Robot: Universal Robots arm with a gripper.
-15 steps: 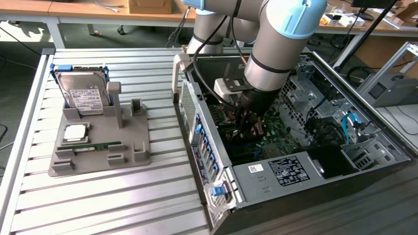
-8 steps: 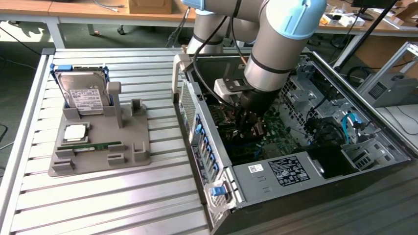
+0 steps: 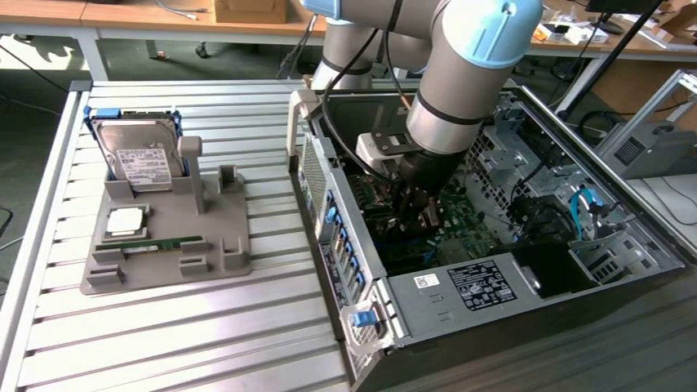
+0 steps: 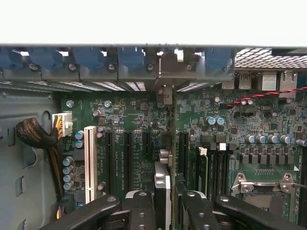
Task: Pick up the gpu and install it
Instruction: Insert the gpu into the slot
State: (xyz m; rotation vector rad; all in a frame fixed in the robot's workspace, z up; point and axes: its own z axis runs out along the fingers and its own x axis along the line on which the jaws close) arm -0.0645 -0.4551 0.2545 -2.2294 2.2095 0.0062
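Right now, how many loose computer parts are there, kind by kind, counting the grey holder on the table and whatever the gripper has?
hard drive, upright in the grey holder: 1
processor chip, flat on the holder: 1
memory stick, lying on the holder: 1
gpu, edge-on in the gripper above the motherboard: 1
Total: 4

the arm (image 3: pixel 458 73) is cut off by the exterior view's top edge and hides the case (image 3: pixel 523 269) floor behind it. the fingers (image 4: pixel 144 211) run off the wrist view's edge, so their tips and the jaw gap cannot be judged. between them the gpu (image 4: pixel 163 191) shows edge-on only, its face hidden.
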